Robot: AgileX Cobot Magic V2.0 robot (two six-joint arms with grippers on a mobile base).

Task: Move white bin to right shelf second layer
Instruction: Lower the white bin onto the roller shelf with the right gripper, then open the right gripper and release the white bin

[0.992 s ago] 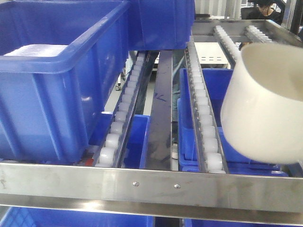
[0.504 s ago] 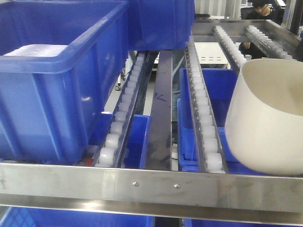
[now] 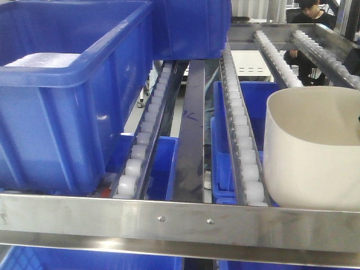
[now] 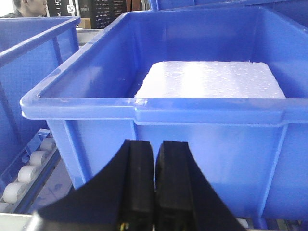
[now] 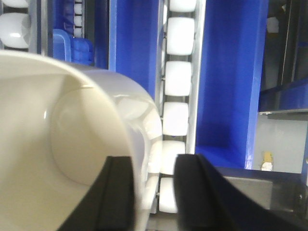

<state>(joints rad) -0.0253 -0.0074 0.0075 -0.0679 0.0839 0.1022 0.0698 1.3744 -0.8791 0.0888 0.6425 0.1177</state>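
The white bin (image 3: 312, 152) stands upright at the right of the sloped rack level, its base on a roller rail (image 3: 244, 146) just behind the steel front lip (image 3: 180, 222). In the right wrist view the bin (image 5: 72, 120) fills the left half. My right gripper (image 5: 154, 159) straddles its rim, one finger inside and one outside. A gap shows between the wall and the outer finger, so the jaws are open. My left gripper (image 4: 155, 144) is shut and empty in front of a blue crate (image 4: 192, 125).
A big blue crate (image 3: 56, 101) holding a white foam block (image 3: 42, 59) takes up the rack's left side, with another blue crate (image 3: 191, 28) behind it. More blue crates (image 3: 253, 101) lie on the level below. A person (image 3: 306, 11) sits beyond the rack.
The white bin was tilted and higher at the far right. It has come down and levelled out, and now stands upright on the rollers behind the front lip.
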